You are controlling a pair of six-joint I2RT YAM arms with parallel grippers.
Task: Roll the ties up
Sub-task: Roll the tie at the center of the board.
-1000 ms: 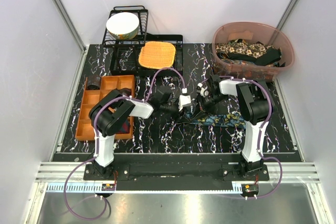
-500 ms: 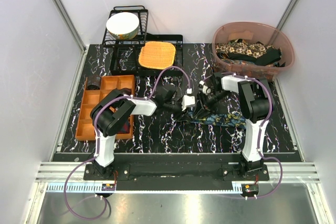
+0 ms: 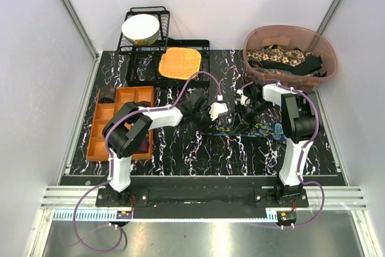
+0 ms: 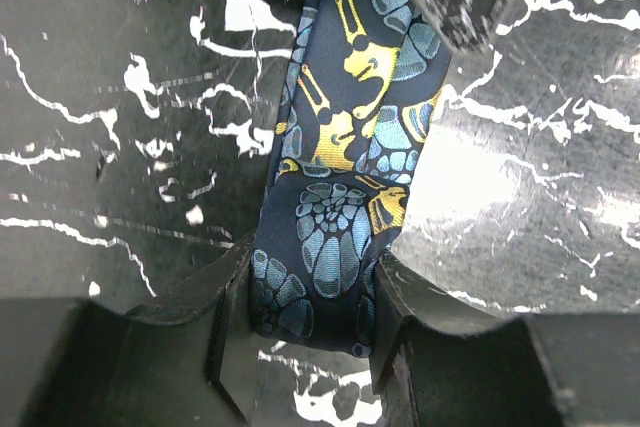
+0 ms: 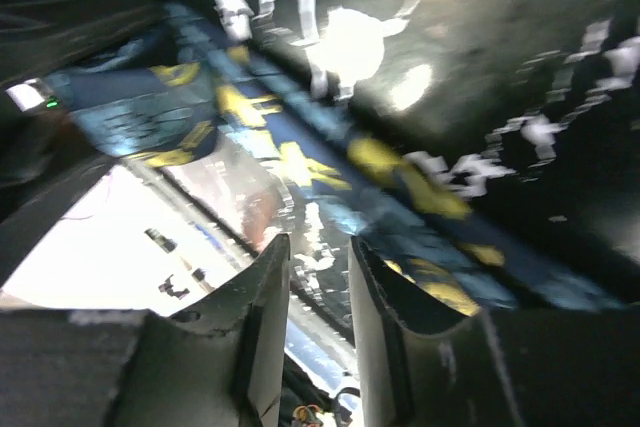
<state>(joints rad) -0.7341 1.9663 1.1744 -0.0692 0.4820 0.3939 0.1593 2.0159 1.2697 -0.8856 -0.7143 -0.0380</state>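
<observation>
A dark blue tie (image 3: pixel 262 130) with teal and yellow print lies on the black marbled table, right of centre. In the left wrist view the tie (image 4: pixel 340 147) runs up from between the jaws, and my left gripper (image 4: pixel 312 309) is shut on its near end. My left gripper (image 3: pixel 224 120) reaches in from the left. My right gripper (image 3: pixel 242 118) hovers just right of it, over the same tie. Its jaws (image 5: pixel 318 259) stand apart with nothing between them, and the tie (image 5: pixel 300 162) stretches beyond the fingertips. More ties (image 3: pixel 283 58), beige floral and black, fill the bin.
A translucent pink bin (image 3: pixel 252 73) stands at the back right. An orange woven mat (image 3: pixel 179 63) lies on a black rack at the back centre, and a white bowl (image 3: pixel 141 28) sits in a dish rack behind it. An orange compartment tray (image 3: pixel 103 126) is at the left.
My right gripper has opened and let go of the tie. My left arm has stretched to the right and closed on the tie's end. The tie has shifted right.
</observation>
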